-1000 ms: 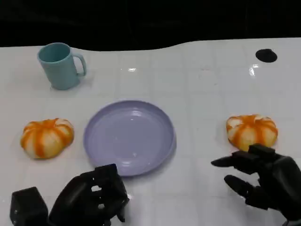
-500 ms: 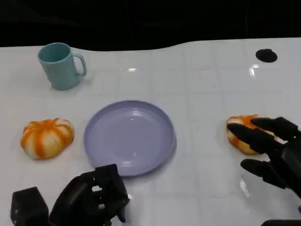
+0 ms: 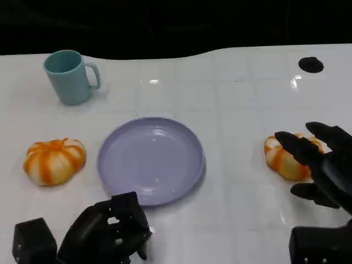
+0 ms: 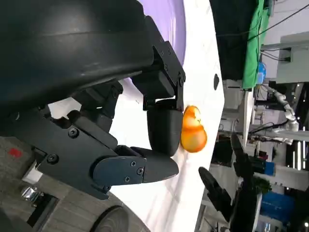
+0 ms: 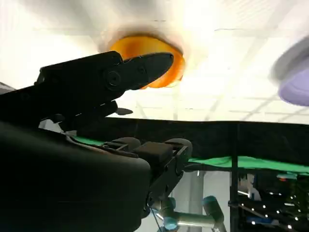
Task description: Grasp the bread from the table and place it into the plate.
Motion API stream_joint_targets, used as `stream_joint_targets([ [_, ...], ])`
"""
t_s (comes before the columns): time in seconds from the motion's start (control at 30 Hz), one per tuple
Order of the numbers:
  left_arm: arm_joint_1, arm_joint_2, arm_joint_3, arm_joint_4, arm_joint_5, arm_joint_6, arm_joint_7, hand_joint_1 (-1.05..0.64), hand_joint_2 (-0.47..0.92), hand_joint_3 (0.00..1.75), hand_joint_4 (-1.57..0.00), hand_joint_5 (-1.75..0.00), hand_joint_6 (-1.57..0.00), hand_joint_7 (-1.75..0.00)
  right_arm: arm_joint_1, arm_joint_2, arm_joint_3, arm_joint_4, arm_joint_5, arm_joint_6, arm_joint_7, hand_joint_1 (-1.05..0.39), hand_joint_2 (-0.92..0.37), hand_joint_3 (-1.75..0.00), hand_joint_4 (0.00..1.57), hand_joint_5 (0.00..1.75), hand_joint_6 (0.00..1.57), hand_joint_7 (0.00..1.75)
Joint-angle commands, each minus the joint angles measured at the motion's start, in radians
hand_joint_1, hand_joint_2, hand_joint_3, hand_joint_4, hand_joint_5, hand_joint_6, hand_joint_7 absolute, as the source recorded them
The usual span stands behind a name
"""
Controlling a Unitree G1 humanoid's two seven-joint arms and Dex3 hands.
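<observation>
Two black hands show in our head view. Our right hand is at the lower right of the frame, reaching up and over a bread there. Its fingers are spread apart, with some lying across the top of that bread. We cannot tell if they touch it, and the hand grips nothing. Our left hand rests at the lower left with its fingers curled in and nothing in them.

We count two orange striped breads. The other bread sits at the middle left. We count one purple plate in the middle, between the breads. One blue cup stands at the upper left.
</observation>
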Motion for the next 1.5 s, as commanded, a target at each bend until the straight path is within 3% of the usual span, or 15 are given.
stream_joint_targets([
  [0.03, 0.004, 0.01, 0.005, -0.006, 0.003, -0.002, 0.007, -0.54, 0.69, 0.59, -0.81, -1.75, -0.79, -1.39, -0.06, 0.001, 0.028, 0.051, -0.01, 0.045, 0.029, -0.57, -0.88, 0.0, 0.06, 0.21, 0.25, 0.01],
  [0.27, 0.005, 0.007, 0.005, -0.004, 0.004, -0.016, 0.005, -0.54, 0.7, 0.58, -0.8, -1.75, -0.78, -1.4, -0.154, 0.02, 0.09, 0.151, -0.016, 0.095, 0.065, -0.56, -0.87, 0.0, 0.07, 0.23, 0.26, 0.01],
  [0.57, 0.015, 0.005, 0.004, -0.019, 0.001, -0.006, 0.007, -0.56, 0.69, 0.58, -0.8, -1.75, -0.78, -1.4, -0.254, 0.058, 0.142, 0.298, 0.01, 0.083, 0.067, -0.5, -0.84, 0.0, 0.14, 0.23, 0.31, 0.02],
  [0.9, 0.02, 0.003, 0.003, -0.026, 0.006, -0.005, 0.015, -0.56, 0.69, 0.57, -0.81, -1.75, -0.78, -1.39, -0.356, 0.099, 0.21, 0.463, 0.006, 0.136, 0.106, -0.5, -0.83, 0.0, 0.18, 0.18, 0.34, 0.01],
  [1.3, 0.028, 0.004, 0.002, -0.031, 0.002, -0.017, 0.01, -0.55, 0.69, 0.58, -0.81, -1.75, -0.78, -1.4, -0.415, 0.118, 0.238, 0.601, 0.045, 0.157, 0.112, -0.47, -0.89, -0.01, 0.38, 0.11, 0.47, 0.03],
  [1.43, 0.03, 0.008, 0.003, -0.032, -0.003, -0.012, 0.005, -0.55, 0.69, 0.58, -0.8, -1.75, -0.78, -1.39, -0.411, 0.127, 0.213, 0.626, 0.09, 0.107, 0.05, -0.39, -0.9, 0.0, 0.62, 0.16, 0.66, 0.07],
  [1.47, 0.029, 0.008, 0.004, -0.031, -0.003, -0.01, 0.006, -0.55, 0.7, 0.58, -0.8, -1.75, -0.78, -1.39, -0.409, 0.127, 0.205, 0.638, 0.106, 0.072, 0.01, -0.3, -0.9, 0.0, 0.85, 0.28, 0.86, 0.1],
  [1.5, 0.029, 0.007, 0.004, -0.031, -0.003, -0.009, 0.007, -0.56, 0.7, 0.58, -0.8, -1.75, -0.78, -1.39, -0.409, 0.127, 0.201, 0.649, 0.117, 0.048, -0.018, -0.27, -0.9, 0.0, 0.91, 0.58, 1.0, 0.08],
])
